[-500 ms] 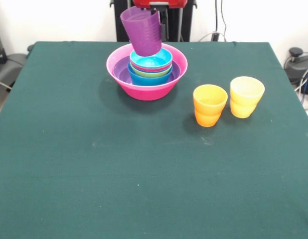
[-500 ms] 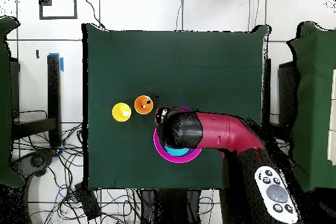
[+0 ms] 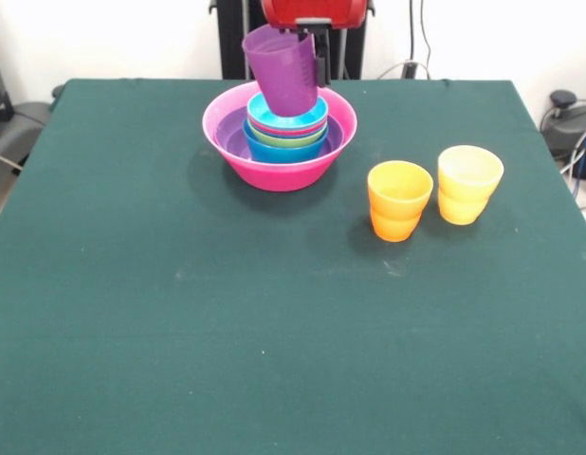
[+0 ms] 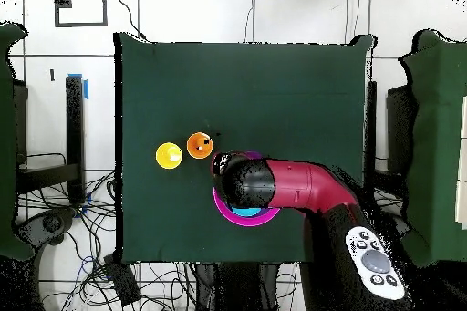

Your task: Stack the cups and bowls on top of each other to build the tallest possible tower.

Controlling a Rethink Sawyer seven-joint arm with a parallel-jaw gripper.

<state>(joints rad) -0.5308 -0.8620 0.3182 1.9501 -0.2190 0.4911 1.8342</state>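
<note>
The gripper (image 3: 319, 59) holds the purple cup (image 3: 284, 72) by its rim, closed on the wall at the cup's right side, and the cup hangs tilted just above the nested bowls (image 3: 286, 128) in the hot-pink bowl (image 3: 274, 166) at the table's (image 3: 179, 332) far side. The step in hand appears to be placing this cup on the tower. Next it likely needs levelling and centring before release. The orange cup (image 3: 399, 199) and yellow cup (image 3: 469, 183) wait upright, close together.

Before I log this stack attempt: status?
Gripper shut on purple cup, tilted over bowl stack. Orange cup, yellow cup stand apart. Nothing blocking.
</note>
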